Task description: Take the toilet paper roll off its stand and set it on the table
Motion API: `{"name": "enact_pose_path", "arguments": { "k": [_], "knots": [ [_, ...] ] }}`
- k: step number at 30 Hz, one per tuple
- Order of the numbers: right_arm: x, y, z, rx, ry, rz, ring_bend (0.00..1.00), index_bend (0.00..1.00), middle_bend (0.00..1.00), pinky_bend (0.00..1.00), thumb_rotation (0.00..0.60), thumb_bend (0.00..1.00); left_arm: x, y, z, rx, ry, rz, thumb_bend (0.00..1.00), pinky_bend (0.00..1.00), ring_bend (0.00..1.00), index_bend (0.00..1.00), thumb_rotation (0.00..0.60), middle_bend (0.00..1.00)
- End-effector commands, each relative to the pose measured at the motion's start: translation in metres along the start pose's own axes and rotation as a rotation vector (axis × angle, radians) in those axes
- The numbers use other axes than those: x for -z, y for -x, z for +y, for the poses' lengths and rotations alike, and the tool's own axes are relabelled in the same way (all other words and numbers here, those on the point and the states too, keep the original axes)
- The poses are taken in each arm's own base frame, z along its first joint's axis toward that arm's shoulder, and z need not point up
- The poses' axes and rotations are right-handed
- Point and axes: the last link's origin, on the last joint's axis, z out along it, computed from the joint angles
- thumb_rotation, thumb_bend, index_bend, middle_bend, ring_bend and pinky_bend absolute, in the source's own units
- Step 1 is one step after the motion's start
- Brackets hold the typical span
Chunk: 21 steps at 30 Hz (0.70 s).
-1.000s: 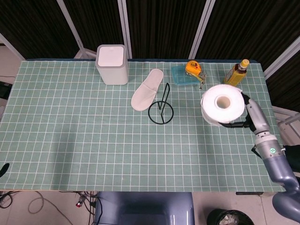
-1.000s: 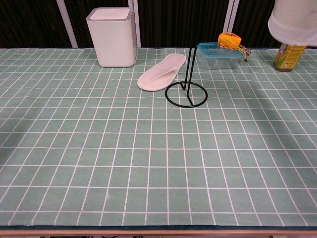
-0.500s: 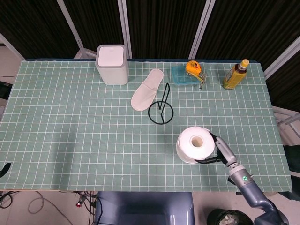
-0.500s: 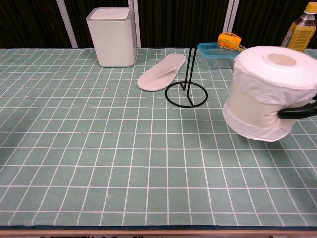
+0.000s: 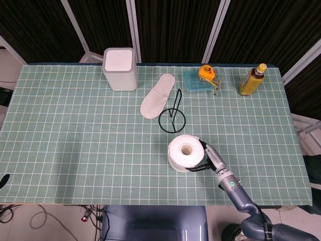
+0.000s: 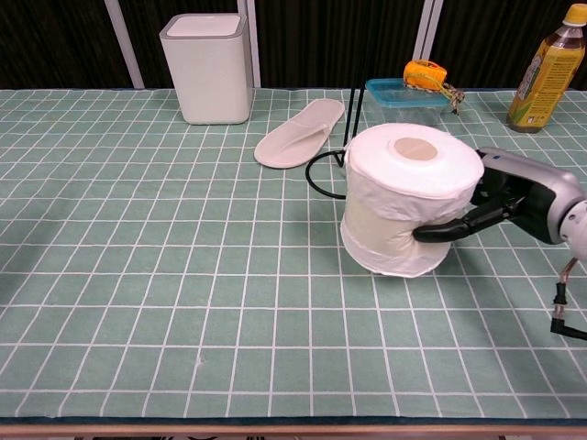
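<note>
The white toilet paper roll (image 5: 185,152) (image 6: 413,197) is upright, core hole up, just in front of the bare black wire stand (image 5: 176,103) (image 6: 351,115). My right hand (image 5: 208,158) (image 6: 500,197) grips the roll from its right side, dark fingers wrapped around its wall. The roll's bottom is low; whether it rests on the green checked cloth I cannot tell. It hides part of the stand's ring base in the chest view. Only a dark tip shows at the far left edge of the head view, perhaps my left hand (image 5: 4,181).
At the back stand a white bin (image 5: 120,68) (image 6: 208,69), a white slipper (image 5: 157,95) (image 6: 298,135), a blue container (image 5: 194,81) (image 6: 399,105) with a yellow tape measure (image 5: 206,72), and a yellow bottle (image 5: 252,79) (image 6: 544,69).
My right hand has carried the roll from the back right near the bottle down and leftwards, to a low spot in front of the stand.
</note>
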Motion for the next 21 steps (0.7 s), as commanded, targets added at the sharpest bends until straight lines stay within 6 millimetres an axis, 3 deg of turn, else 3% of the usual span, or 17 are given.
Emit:
{"name": "enact_pose_path", "arguments": {
  "k": [1,6,12,15,21],
  "knots": [
    [-0.003,0.01,0.005,-0.003,0.017,-0.01,0.29,0.3,0.27,0.11,0.6,0.0,0.0,0.001,0.0,-0.002,-0.002,-0.002,0.18,0.01,0.0,0.05,0.6,0.0],
    [-0.012,0.023,0.006,-0.026,0.012,0.001,0.24,0.29,0.26,0.08,0.6,0.0,-0.001,0.001,0.001,-0.004,0.001,-0.004,0.18,0.01,0.0,0.05,0.6,0.0],
    [-0.018,0.029,0.001,-0.026,0.022,-0.043,0.01,0.06,0.03,0.0,0.6,0.0,-0.001,0.002,0.001,-0.005,0.001,-0.008,0.18,0.01,0.0,0.05,0.6,0.0],
    [-0.018,0.03,-0.001,-0.008,0.02,-0.063,0.0,0.0,0.0,0.0,0.6,0.0,-0.001,0.002,0.001,-0.007,0.005,-0.011,0.18,0.01,0.0,0.05,0.6,0.0],
    [-0.013,0.025,-0.002,0.034,0.025,-0.095,0.0,0.0,0.0,0.0,0.6,0.0,0.0,0.002,0.001,-0.007,0.003,-0.008,0.18,0.01,0.0,0.05,0.6,0.0]
  ]
}}
